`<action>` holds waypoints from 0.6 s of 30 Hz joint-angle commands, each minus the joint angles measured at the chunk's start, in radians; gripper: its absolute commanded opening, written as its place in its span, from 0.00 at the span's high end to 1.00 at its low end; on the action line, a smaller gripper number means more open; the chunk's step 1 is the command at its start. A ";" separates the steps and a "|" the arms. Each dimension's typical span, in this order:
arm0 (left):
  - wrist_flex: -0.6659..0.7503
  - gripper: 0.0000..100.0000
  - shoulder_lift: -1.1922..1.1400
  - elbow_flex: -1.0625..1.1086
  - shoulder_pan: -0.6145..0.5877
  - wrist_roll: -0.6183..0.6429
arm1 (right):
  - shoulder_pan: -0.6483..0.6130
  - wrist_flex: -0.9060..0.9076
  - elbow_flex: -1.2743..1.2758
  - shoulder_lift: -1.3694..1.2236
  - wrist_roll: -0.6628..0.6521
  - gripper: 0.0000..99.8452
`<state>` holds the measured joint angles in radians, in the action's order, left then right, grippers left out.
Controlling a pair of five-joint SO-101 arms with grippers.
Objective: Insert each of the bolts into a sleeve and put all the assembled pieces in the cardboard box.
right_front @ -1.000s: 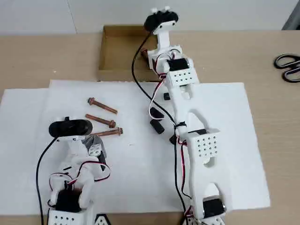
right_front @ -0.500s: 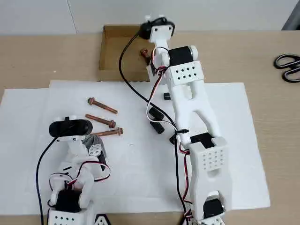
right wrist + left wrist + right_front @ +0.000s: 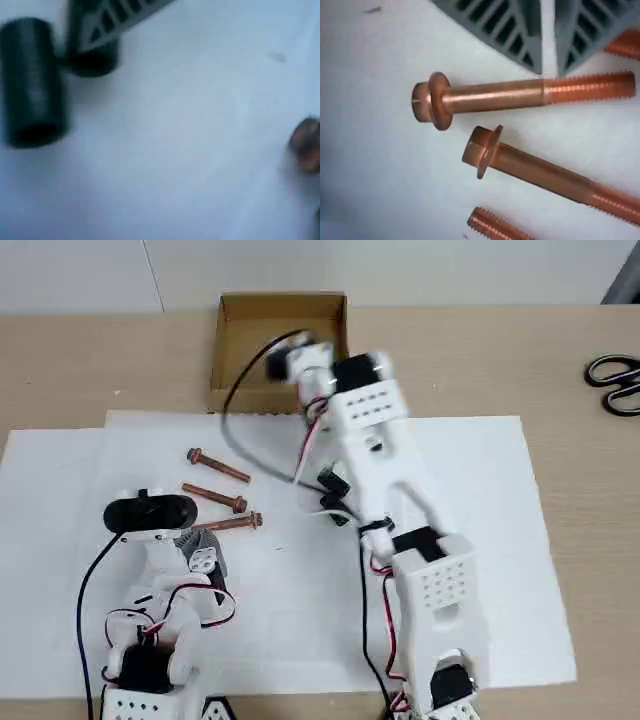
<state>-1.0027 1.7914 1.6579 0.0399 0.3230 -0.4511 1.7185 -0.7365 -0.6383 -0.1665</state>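
Note:
Three copper bolts (image 3: 218, 465) (image 3: 213, 497) (image 3: 228, 524) lie on the white paper. In the left wrist view two bolts (image 3: 520, 95) (image 3: 545, 172) lie just beyond my left gripper (image 3: 548, 62). Its grey fingers stand almost together with only a thin slit and nothing between them. The left arm (image 3: 165, 570) sits at the near left. My right arm (image 3: 365, 410) stretches toward the cardboard box (image 3: 215, 350). The right wrist view shows one grey finger (image 3: 105, 22) over a black sleeve (image 3: 92, 62), with another sleeve (image 3: 32, 82) beside it and a bolt head (image 3: 306, 145) farther off. Black sleeves (image 3: 333, 482) (image 3: 335, 512) lie beside the right arm.
Black scissors (image 3: 615, 380) lie at the far right on the wooden table (image 3: 500, 350). The white paper (image 3: 300, 620) covers the middle, with free room between the arms.
The right arm has swung left and drawn back from over the box toward the paper and sleeves. The left arm has not moved.

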 commanded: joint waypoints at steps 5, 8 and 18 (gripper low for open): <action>0.021 0.99 0.011 -0.005 0.006 0.000 | -0.073 0.021 0.051 0.073 -0.034 0.83; 0.021 0.99 0.011 -0.005 0.006 0.000 | -0.065 0.021 0.051 0.111 -0.035 0.83; 0.021 0.99 0.011 -0.005 0.006 0.000 | -0.015 0.012 0.052 0.068 -0.160 0.83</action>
<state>-1.0027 1.7914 1.6579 0.0399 0.3230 -0.4726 1.7231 -0.6813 -0.5831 -0.2908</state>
